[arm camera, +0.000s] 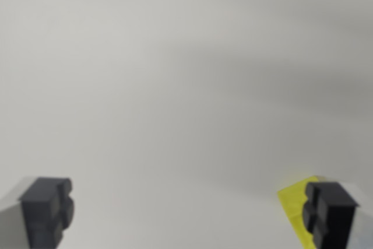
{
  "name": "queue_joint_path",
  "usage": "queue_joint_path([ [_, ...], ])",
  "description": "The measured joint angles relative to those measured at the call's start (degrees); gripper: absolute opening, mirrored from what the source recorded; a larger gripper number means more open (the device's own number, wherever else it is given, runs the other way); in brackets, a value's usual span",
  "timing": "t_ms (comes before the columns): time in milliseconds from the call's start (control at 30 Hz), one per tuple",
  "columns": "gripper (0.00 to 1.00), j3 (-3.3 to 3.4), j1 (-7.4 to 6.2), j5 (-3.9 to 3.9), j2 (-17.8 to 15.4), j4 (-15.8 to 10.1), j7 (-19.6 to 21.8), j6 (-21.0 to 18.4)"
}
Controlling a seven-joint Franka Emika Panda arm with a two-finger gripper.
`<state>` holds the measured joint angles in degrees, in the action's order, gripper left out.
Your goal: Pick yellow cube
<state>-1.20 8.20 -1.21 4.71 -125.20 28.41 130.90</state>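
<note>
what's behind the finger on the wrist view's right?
A yellow cube sits partly behind that finger; only its yellow edge shows. The rest is covered. The tool is open, nothing between its fingers.

yellow cube (pixel 293 202); bottom right, half-hidden

Wrist camera looks down, close above a pale surface (pixel 175 86)

Soft, even, fairly bright light with no glare. The whole wrist view is blurred; a broad, faint shadow band crosses the pale bench (pixel 175 39) toward the wrist view's right.
</note>
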Motion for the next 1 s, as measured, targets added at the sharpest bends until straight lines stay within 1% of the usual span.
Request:
queue_joint_path([
  [533,1.00,0.00,4.15,0.00,0.70,-5.77,-9.78,6.18],
  [1000,1.00,0.00,8.02,0.10,2.43,-9.73,-18.47,11.62],
])
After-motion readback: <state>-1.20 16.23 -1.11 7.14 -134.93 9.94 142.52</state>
